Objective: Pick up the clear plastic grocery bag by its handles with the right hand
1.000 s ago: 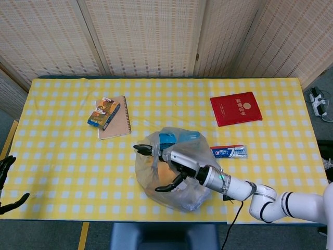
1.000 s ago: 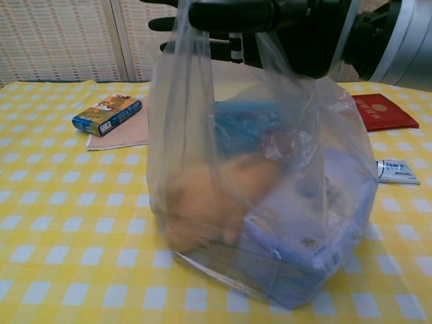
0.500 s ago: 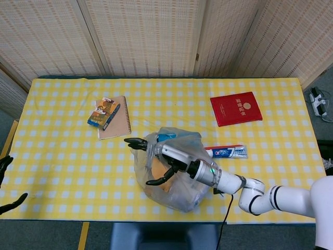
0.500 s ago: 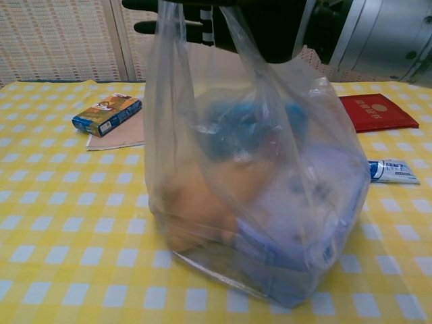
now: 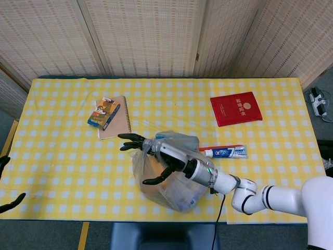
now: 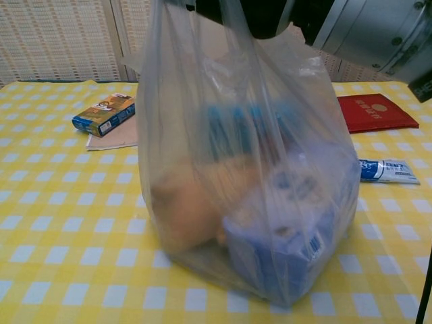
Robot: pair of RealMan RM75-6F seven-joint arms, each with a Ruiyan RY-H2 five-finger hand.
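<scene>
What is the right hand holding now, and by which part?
The right hand holds the clear plastic bag by its handles at the top.

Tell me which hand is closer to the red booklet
Right. The right hand holds the plastic bag mid-table, below and left of the red booklet; the left hand sits at the table's far left edge.

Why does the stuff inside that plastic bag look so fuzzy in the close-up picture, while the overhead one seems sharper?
Chest view: the bag fills the frame, and its contents look smeared behind the cloudy plastic, while the small box behind is crisp. Head view: even light, a sharp tablecloth, the bag small under the right robot hand.
</scene>
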